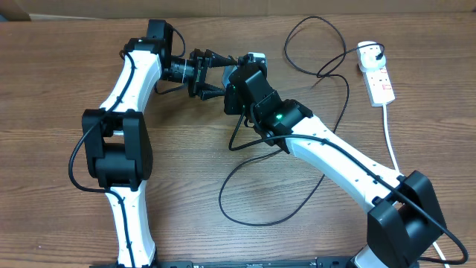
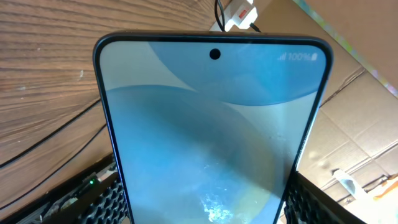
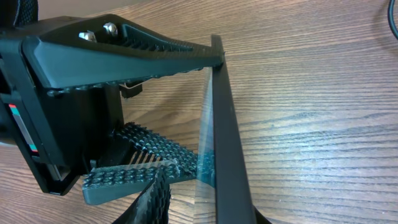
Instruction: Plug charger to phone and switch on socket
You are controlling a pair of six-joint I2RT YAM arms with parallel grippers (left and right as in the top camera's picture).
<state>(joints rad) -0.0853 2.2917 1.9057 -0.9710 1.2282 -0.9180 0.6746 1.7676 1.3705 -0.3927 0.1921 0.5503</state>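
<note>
My left claw [image 1: 217,73] grips the phone [image 2: 211,137] across its width, screen lit. My right claw [image 1: 239,80] is close against the phone's edge, but wide or narrow I cannot tell. The charger [image 1: 327,45] loops over the bench [image 1: 59,74].

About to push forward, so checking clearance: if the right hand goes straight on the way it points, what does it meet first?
The phone, edge-on right ahead, clamped in the left hand; depth is unclear, possibly touching.
</note>
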